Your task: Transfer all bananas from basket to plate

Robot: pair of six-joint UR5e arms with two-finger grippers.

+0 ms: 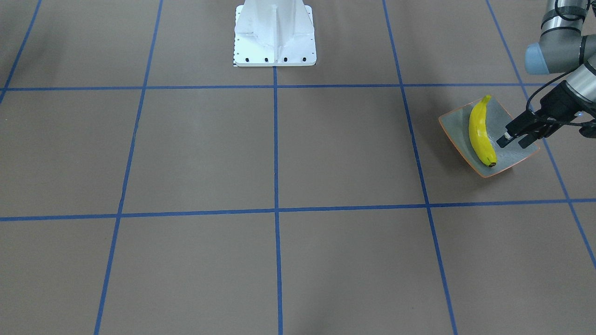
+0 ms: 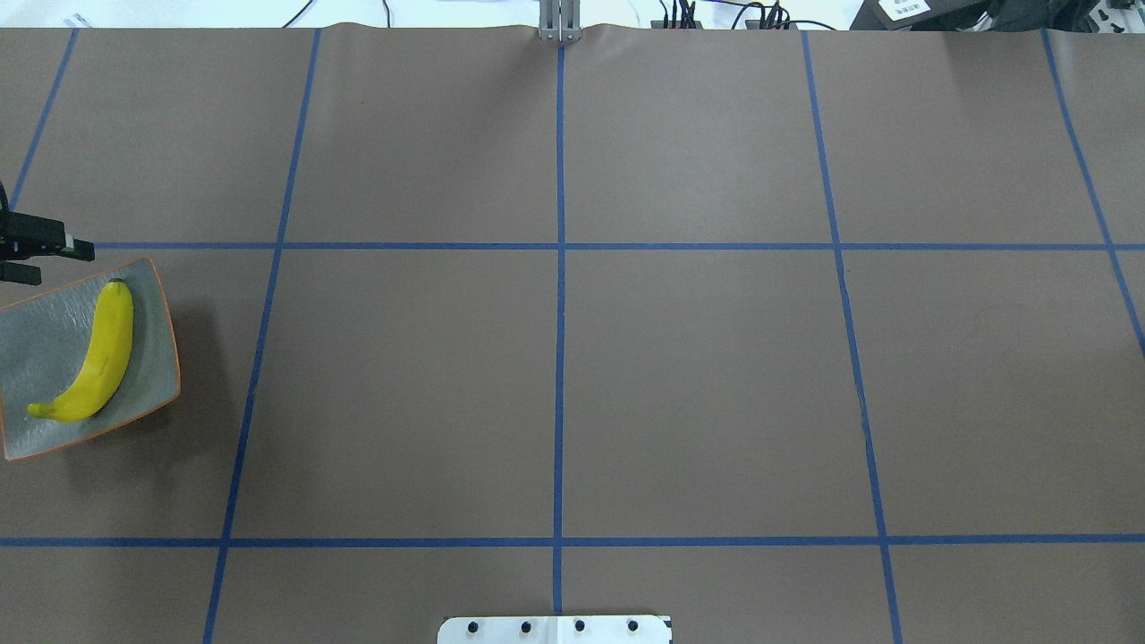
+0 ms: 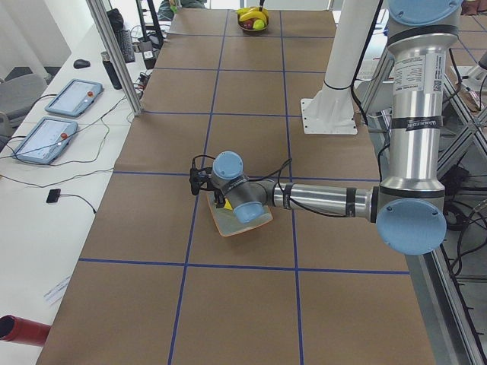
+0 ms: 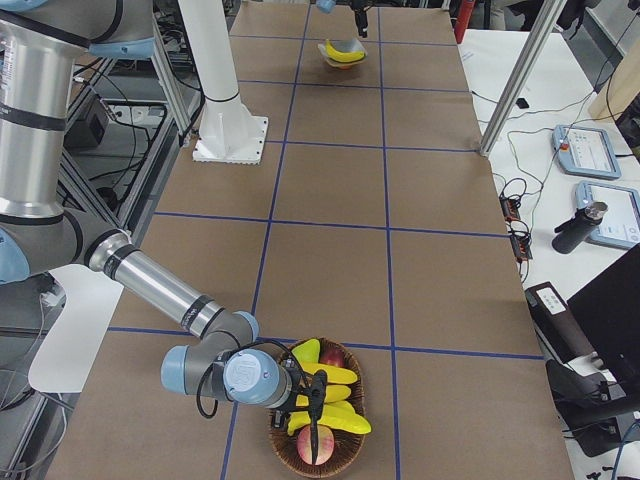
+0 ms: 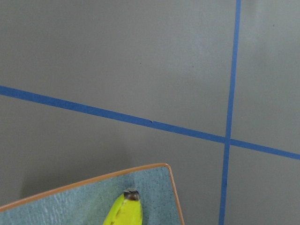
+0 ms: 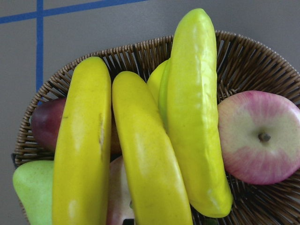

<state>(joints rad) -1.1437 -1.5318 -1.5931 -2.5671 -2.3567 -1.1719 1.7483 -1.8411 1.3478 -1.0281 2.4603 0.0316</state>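
Hovering by the plate, left hand gapes empty; one banana lies on that plate. Right hand hangs over the wicker basket, spread cannot be told. Right wrist view alone shows four bananas among apples: next grasp, probably the topmost, lifted clear.

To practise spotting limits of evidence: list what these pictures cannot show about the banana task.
1. Right gripper: seen in the exterior left and right views, small and dark; exact spread cannot be told.
2. Basket: right wrist view, bananas hide most of the other fruit.
3. Plate: overhead view, left side cut off by the edge.
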